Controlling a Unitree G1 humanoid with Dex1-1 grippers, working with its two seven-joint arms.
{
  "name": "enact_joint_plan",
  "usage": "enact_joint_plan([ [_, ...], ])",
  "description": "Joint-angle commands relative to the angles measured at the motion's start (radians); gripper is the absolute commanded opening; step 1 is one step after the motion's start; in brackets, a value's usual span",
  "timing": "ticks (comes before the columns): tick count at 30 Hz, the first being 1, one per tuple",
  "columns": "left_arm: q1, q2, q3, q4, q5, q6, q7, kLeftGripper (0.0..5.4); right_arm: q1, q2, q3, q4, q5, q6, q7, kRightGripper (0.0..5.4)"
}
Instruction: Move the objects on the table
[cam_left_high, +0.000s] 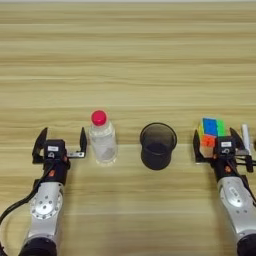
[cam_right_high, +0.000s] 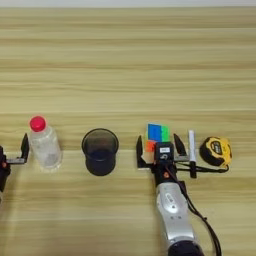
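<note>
A clear plastic bottle (cam_left_high: 103, 144) with a red cap stands upright on the wood-grain table (cam_left_high: 128, 60). My left gripper (cam_left_high: 61, 143) is open just left of the bottle, its inner finger close beside it, and holds nothing. The dark translucent cup (cam_left_high: 158, 146) stands upright in the middle. The multicoloured puzzle cube (cam_right_high: 158, 133) sits between the spread fingers of my right gripper (cam_right_high: 159, 148), which is open, with small gaps on both sides. A white marker pen (cam_right_high: 191, 143) lies just right of that gripper's outer finger.
A yellow and black tape measure (cam_right_high: 216, 151) lies right of the marker, seen only in the right eye view. The objects form one row across the near part of the table, and bare planks stretch behind them.
</note>
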Motion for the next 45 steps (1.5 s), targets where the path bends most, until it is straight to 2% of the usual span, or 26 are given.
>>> enact_joint_plan([
  [1,0.0,0.002,-0.001,0.001,0.002,-0.002,0.0,5.4,-0.034,-0.01,-0.015,0.065,0.013,-0.014,0.004,5.39],
  [15,0.008,0.003,0.0,-0.008,0.001,-0.002,0.0,5.4,-0.101,-0.016,-0.03,0.184,0.027,-0.034,0.019,5.39],
  [26,0.005,0.003,0.001,-0.007,0.0,-0.001,-0.001,5.4,-0.152,-0.007,-0.057,0.246,0.087,-0.021,0.072,5.39],
  [35,0.002,0.006,0.004,-0.003,-0.005,0.0,-0.007,5.4,-0.179,-0.002,-0.069,0.294,0.103,-0.012,0.096,5.39],
  [45,0.003,0.006,0.006,-0.007,-0.007,0.0,-0.008,5.4,-0.196,0.0,-0.071,0.334,0.101,-0.007,0.102,4.39],
])
